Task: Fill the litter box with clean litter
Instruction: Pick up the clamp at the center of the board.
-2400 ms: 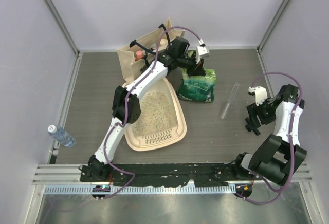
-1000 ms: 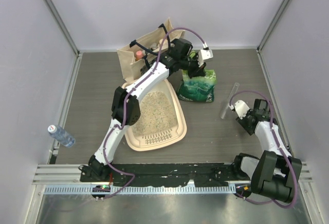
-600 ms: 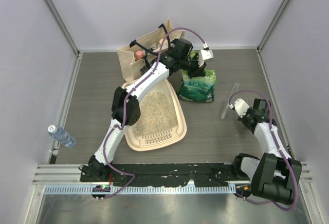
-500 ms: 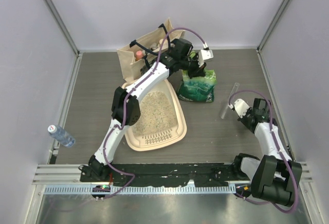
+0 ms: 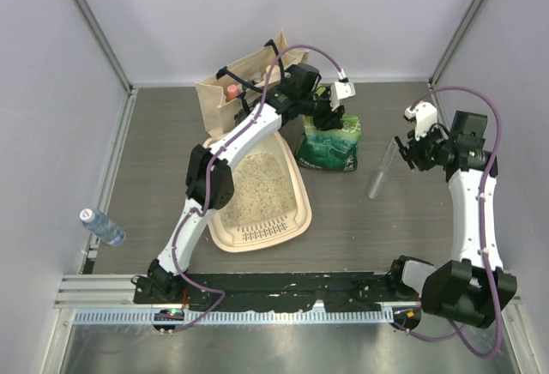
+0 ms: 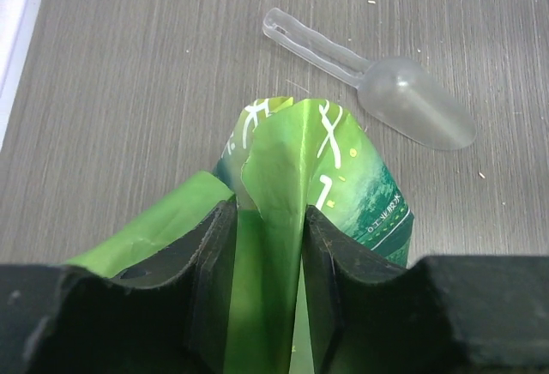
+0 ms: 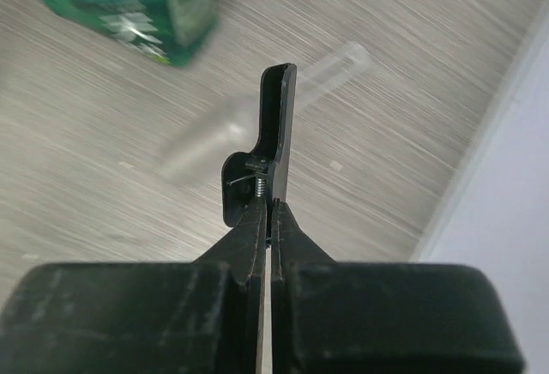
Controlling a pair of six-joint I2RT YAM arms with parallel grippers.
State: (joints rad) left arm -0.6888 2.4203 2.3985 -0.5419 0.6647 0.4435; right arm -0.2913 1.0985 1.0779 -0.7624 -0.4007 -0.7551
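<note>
Left gripper (image 6: 268,213): parted around top fold of green bag (image 6: 296,147). Right gripper (image 7: 276,82): clenched on a black clip, over the scoop (image 5: 382,171). Litter box (image 5: 302,204), holding clean litter (image 5: 256,187), lies just near-left of the bag.

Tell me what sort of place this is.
Probably a lab test cell, not a home: the left arm and right arm bolted to a metal rail, blank white panels in aluminium framing around the table, and the litter box staged on it.
</note>
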